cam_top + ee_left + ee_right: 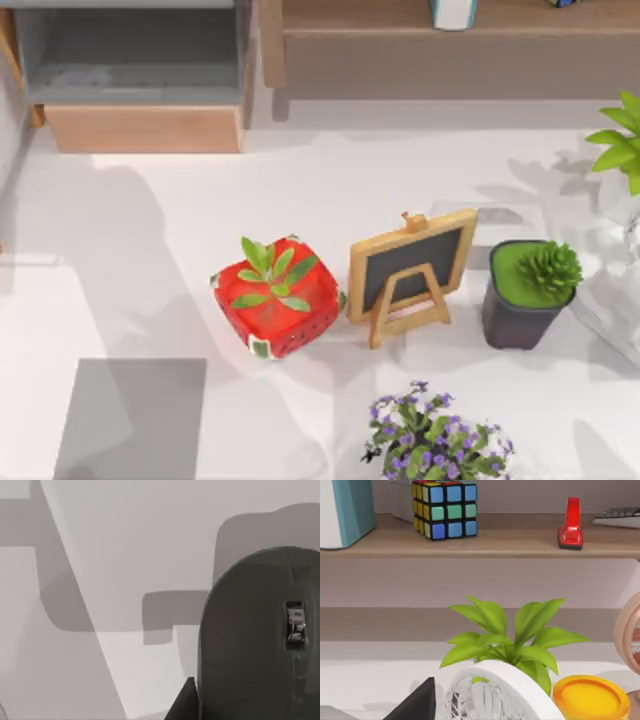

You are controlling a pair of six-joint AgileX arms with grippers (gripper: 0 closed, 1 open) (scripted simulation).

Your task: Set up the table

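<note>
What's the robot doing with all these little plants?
Nothing is being held right now. On the white table stand a red strawberry-style pot with a green plant, a small chalkboard easel and a dark pot with a succulent, lined up in a row. A purple-flowered plant sits nearer the front edge, and a grey pad lies to the left. Behind, a shelf carries a colourful puzzle cube and a red stapler.

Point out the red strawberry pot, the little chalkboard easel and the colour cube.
Red strawberry pot (285,318): top view, its red side wall.
Chalkboard easel (410,263): top view, the dark board.
Colour cube (454,511): right wrist view, its front face.
</note>
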